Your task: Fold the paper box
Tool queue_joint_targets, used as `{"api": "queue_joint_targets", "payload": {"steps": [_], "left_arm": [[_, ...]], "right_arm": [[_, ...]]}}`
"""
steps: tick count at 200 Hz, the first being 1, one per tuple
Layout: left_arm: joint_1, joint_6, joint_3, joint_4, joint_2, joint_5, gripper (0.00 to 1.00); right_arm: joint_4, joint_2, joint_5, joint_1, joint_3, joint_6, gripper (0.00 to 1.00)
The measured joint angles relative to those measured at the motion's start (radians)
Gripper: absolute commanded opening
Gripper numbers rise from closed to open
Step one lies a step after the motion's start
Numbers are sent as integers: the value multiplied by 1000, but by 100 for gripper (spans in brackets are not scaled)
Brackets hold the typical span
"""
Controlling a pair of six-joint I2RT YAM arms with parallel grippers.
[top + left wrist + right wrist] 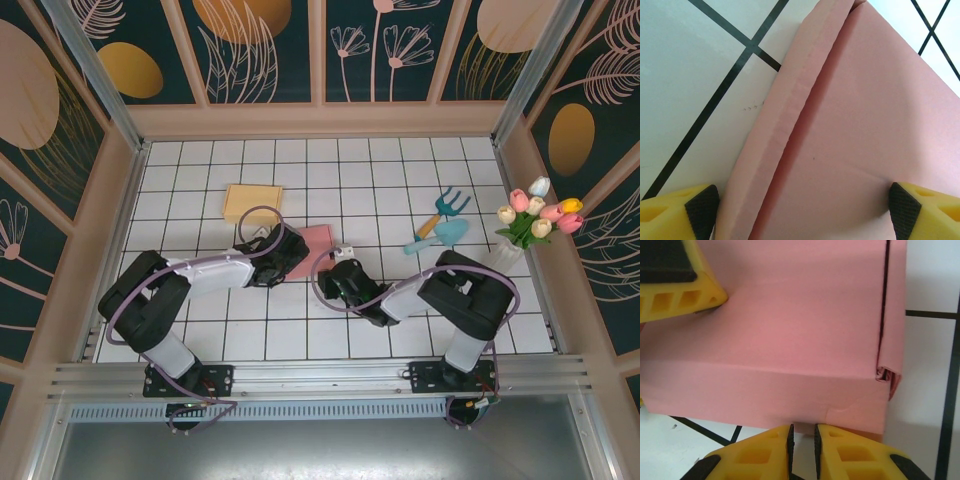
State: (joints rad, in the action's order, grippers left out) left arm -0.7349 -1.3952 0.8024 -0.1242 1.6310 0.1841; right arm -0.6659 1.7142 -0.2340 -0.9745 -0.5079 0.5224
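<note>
The pink box (318, 238) lies mid-surface (400, 170) between both arms. Left gripper (802, 210), jaws wide apart, straddles its raised side fold, likely to steady it. Right gripper (802, 440), nearly together, meets the near wall; whether it nips paper, I cannot tell

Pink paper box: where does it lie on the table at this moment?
In the top view the pink paper box lies near the middle of the table, between the left arm and the right arm; a yellow box lies farther back on the left.
</note>
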Motion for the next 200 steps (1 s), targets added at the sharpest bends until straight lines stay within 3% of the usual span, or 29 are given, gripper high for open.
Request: {"api": "queue_joint_targets", "payload": {"steps": [44, 81, 101, 125, 132, 164, 185, 200], "left_arm": [[-95, 64, 40, -165, -34, 70, 90], [-129, 140, 40, -202, -62, 83, 89], [-129, 206, 37, -208, -74, 104, 88], [-129, 303, 29, -201, -135, 147, 88], [-129, 340, 22, -184, -167, 159, 88], [-50, 521, -6, -56, -272, 128, 87], [50, 624, 15, 5, -224, 97, 87], [75, 680, 51, 27, -151, 73, 87]], "right_arm": [[53, -40, 48, 91, 0, 27, 22], [71, -40, 155, 206, -9, 33, 22], [90, -44, 213, 246, -17, 34, 17], [166, -95, 264, 275, -21, 30, 1], [189, -114, 275, 280, -23, 30, 0], [240, -152, 315, 297, -33, 53, 0], [248, -134, 348, 309, -39, 69, 0], [243, -98, 380, 318, -48, 82, 0]]}}
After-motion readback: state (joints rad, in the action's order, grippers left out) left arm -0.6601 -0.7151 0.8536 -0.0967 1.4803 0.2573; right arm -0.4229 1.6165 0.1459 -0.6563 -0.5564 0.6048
